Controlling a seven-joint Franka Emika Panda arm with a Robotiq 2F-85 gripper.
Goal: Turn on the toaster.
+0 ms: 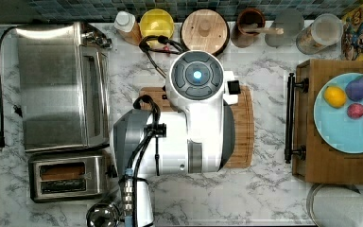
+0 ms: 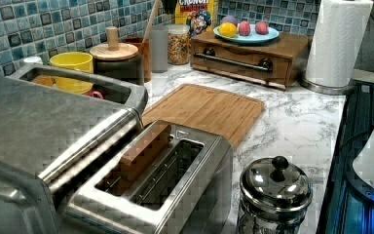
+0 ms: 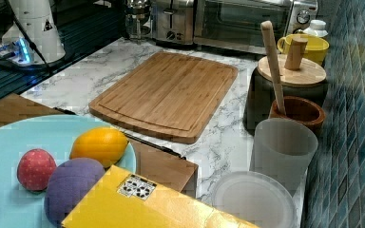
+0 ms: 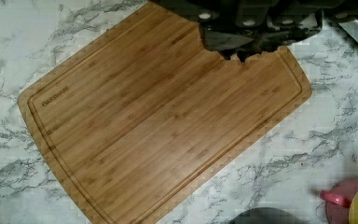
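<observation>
The toaster is a small brushed-steel box at the top view's lower left, beside the big toaster oven. In the left view the toaster shows two long slots, with a brown slice standing in the slot nearer the oven. The right view has the toaster at the far end of the counter, its end panel facing the cutting board. My arm hangs over the bamboo cutting board, well away from the toaster. My gripper is above the board's edge, shut and holding nothing.
A steel toaster oven stands next to the toaster, and a lidded steel pot sits on its other side. Jars, a yellow mug and a wooden-lidded canister line the tiled wall. A wooden box with a fruit plate stands at the top view's right.
</observation>
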